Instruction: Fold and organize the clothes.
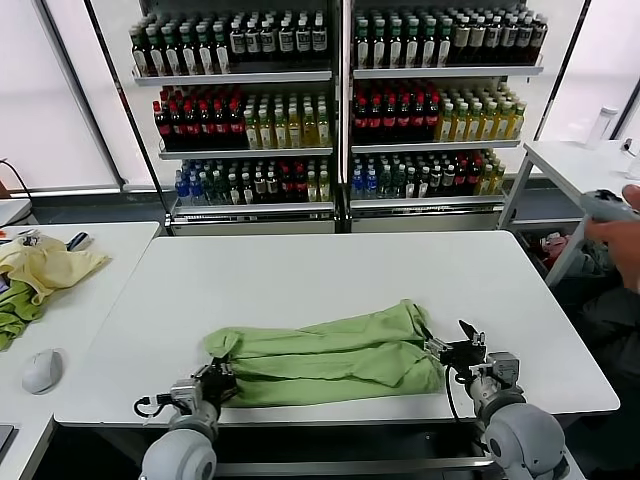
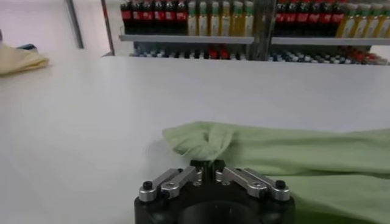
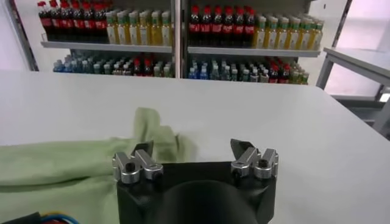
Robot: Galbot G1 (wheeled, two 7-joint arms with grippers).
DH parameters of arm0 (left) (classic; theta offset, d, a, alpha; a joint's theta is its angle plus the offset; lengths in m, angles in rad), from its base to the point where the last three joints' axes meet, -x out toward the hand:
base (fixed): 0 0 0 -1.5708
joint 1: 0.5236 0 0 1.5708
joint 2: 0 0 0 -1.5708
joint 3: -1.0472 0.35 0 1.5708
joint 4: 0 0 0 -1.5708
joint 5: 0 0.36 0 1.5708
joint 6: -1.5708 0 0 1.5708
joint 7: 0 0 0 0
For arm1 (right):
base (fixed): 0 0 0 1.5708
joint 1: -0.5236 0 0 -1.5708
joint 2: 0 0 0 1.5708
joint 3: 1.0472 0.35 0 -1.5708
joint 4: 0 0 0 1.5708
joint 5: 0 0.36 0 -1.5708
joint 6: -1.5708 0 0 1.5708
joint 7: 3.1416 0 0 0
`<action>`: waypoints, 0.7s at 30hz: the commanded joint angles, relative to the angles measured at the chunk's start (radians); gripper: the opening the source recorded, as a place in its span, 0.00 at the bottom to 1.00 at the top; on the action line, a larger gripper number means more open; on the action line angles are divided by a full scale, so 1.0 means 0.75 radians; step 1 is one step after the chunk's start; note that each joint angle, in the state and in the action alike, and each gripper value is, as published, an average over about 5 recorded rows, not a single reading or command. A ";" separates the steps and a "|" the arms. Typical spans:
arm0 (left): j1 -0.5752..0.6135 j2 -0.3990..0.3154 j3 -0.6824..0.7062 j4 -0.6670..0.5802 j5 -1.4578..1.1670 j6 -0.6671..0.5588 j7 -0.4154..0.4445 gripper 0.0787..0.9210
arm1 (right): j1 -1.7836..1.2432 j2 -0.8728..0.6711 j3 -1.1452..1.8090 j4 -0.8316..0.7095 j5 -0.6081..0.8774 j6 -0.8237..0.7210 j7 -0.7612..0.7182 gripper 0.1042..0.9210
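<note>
— Lying across the near half of the white table (image 1: pixel 300 270), the T-shirt (image 1: pixel 330 355) is already doubled into a long band, its ends bunched. No printed patch shows from here.

— Who holds it?

— The left gripper (image 1: pixel 219 381) has its fingers pressed together on the band's left end; the left wrist view shows cloth gathered right at the closed tips. The right gripper (image 1: pixel 455 350) sits at the band's right end with fingers spread, pinching nothing.

— So which step?

— Mid-fold, I judge: the lengthwise fold is made, the crosswise one is not yet done. Next, the left gripper drags the band leftward on its own.

— Anything else around?

— A yellow cloth (image 1: pixel 45 265) and a darker green cloth (image 1: pixel 14 315) on the side table, close together.
</note>
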 commanded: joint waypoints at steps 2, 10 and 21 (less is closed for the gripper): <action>-0.048 0.261 -0.310 0.030 -0.066 -0.014 0.003 0.07 | 0.008 -0.002 -0.002 -0.006 0.002 0.002 -0.001 0.88; -0.083 0.391 -0.511 -0.025 -0.351 0.014 0.013 0.07 | 0.030 -0.010 -0.014 -0.019 0.008 0.001 -0.001 0.88; -0.119 0.086 -0.106 -0.416 -0.575 0.062 -0.051 0.07 | 0.036 -0.015 -0.015 -0.017 0.006 -0.001 -0.001 0.88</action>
